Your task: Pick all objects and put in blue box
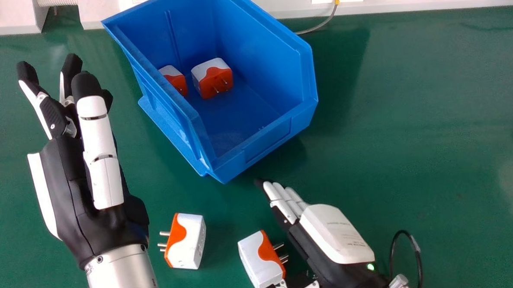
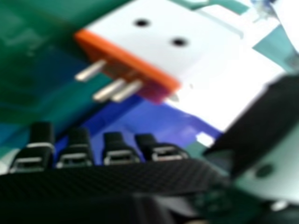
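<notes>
In the head view, I have an open-topped blue plastic box on the far part of the green desk, set at a slant with its low lip towards the near side. Two white-and-orange plug adapters lie on its floor: one in plain sight, its pins facing the near side, and just left of it another, partly hidden by the box's left wall.

Two more lie on the desk, nearer than the box. The left one has its pins pointing left; the right one points its pins right, towards the palm side of my right hand. That hand is open, fingers straight and close together, with the thumb by the adapter's near end; I can't tell if they touch. My left hand is over the desk, left of the box, its fingers extended and spread, holding nothing.

In the right hand view, the adapter beside my right hand shows its white face with two dark round holes, an orange face and metal pins. Part of the blue box shows beyond the fingers, which are unbent and apart from the thumb.
</notes>
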### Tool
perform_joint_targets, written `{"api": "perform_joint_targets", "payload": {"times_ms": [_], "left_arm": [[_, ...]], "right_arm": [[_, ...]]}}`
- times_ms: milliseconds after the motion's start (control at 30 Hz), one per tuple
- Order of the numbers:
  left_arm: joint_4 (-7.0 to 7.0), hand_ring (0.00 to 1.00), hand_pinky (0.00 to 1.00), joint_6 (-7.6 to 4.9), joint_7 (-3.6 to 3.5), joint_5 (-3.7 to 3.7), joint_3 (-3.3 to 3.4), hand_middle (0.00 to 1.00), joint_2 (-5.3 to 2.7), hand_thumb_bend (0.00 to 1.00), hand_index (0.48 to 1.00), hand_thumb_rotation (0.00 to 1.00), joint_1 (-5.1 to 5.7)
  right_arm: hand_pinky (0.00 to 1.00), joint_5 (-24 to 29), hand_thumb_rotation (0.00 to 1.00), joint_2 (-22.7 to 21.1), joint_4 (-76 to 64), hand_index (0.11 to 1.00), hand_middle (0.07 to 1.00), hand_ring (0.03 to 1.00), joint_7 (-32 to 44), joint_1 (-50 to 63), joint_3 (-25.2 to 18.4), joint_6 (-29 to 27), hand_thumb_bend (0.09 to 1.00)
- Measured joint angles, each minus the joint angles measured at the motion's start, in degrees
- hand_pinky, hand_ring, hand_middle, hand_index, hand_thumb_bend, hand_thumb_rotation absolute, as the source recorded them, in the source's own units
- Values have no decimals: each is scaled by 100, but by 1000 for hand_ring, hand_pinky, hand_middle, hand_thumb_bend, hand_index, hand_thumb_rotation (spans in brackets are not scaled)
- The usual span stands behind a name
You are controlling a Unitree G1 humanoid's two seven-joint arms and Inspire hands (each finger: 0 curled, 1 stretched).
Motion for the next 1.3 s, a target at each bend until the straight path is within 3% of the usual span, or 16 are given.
{"api": "perform_joint_targets", "payload": {"times_ms": [133, 333, 433, 533, 667, 700, 800, 1300], "left_arm": [[-3, 959, 929, 1, 2, 0, 6, 955, 0, 557, 924, 744, 1], [-4, 960, 934, 4, -3, -15, 7, 956, 0, 561, 926, 736, 0], [-5, 961, 934, 5, -2, -15, 6, 956, 0, 558, 926, 740, 1], [-6, 966, 938, 5, -1, -15, 5, 959, 0, 552, 926, 749, 1], [-8, 966, 946, 5, -4, -34, 6, 960, 0, 551, 928, 747, 2], [-8, 965, 944, 5, -4, -34, 7, 960, 0, 553, 929, 750, 2], [-8, 964, 941, 5, -19, -34, 5, 959, 0, 554, 928, 750, 3], [-8, 960, 943, 0, -19, -32, 13, 954, 0, 549, 920, 751, 12]], "right_arm": [[810, 461, 317, 108, 827, 974, 962, 907, -72, -294, -72, -699, 1000], [734, 456, 214, 225, 1904, 887, 895, 845, -538, -722, -37, -1471, 992], [639, 414, 71, 248, 2310, 776, 786, 743, -879, -964, 25, -1684, 898], [545, 305, 11, 263, 2518, 698, 713, 662, -1147, -1215, 77, -1658, 805], [512, 182, 1, 201, 2626, 632, 654, 611, -1308, -1426, 183, -1614, 737], [424, 181, 0, 196, 2675, 566, 578, 531, -1349, -1451, 224, -1638, 621], [378, 167, 0, 191, 2772, 530, 546, 483, -1395, -1529, 333, -1656, 560], [328, 29, 0, 233, 2677, 491, 512, 430, -1487, -1502, 625, -1611, 498]]}}
